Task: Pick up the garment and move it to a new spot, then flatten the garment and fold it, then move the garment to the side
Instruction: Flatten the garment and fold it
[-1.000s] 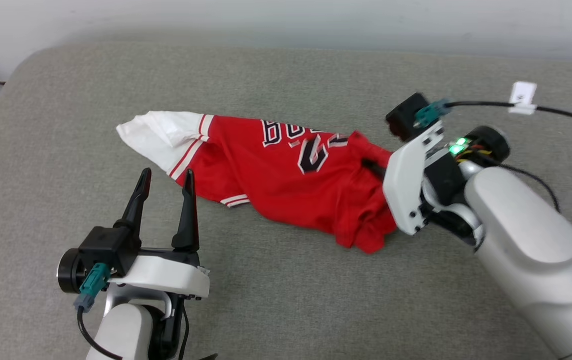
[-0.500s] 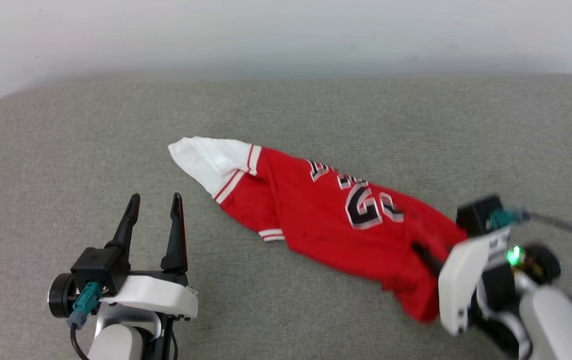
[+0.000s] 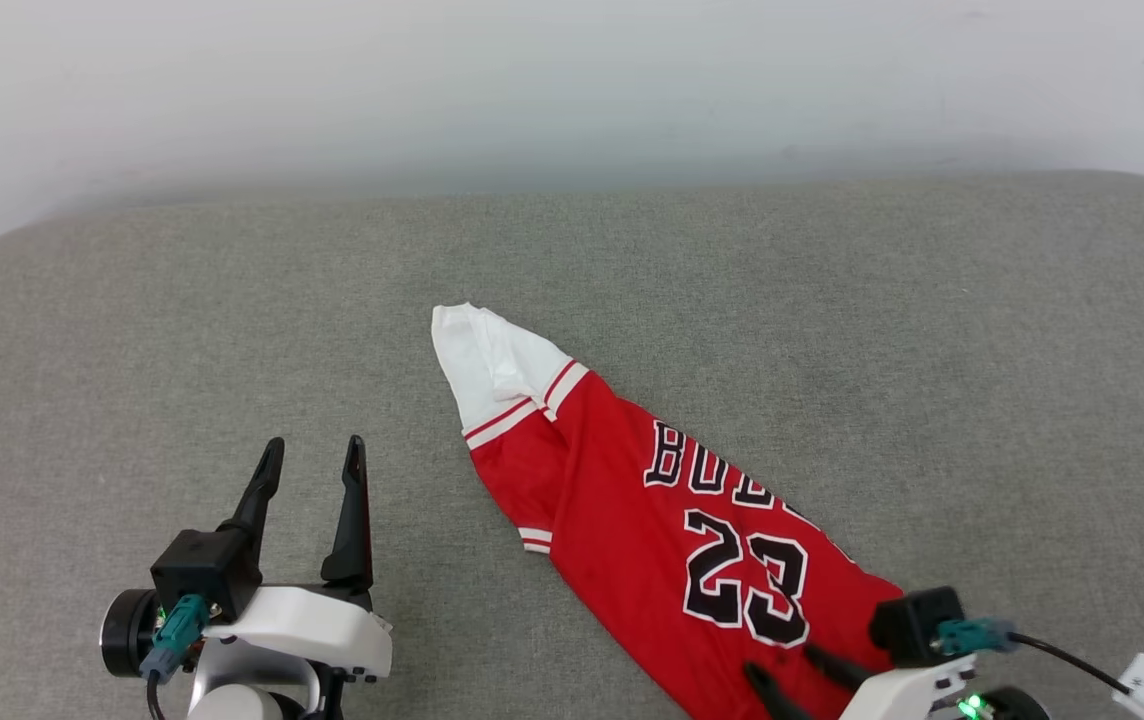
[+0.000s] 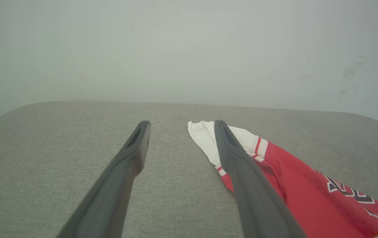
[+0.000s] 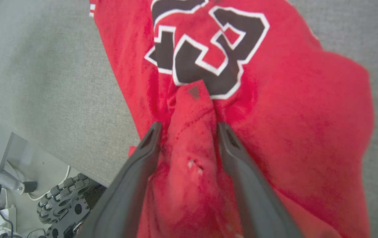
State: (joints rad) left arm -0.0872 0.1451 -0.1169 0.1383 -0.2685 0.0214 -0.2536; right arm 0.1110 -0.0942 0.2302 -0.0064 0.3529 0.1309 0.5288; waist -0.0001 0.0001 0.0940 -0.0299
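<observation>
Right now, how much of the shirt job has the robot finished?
The red jersey T-shirt with white sleeves lies stretched long on the grey fabric surface, so the moving step looks about done. In hand: the right gripper stands open around a ridge of red cloth. The left gripper hovers open beside the shirt. Still to do: flattening the narrow, bunched shirt, folding it, and moving it aside.

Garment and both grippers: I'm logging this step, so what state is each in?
garment: lying stretched out, rumpled, not folded, number side up
left gripper: open, empty, clear of the garment
right gripper: open, astride a bunched ridge of the garment
</observation>
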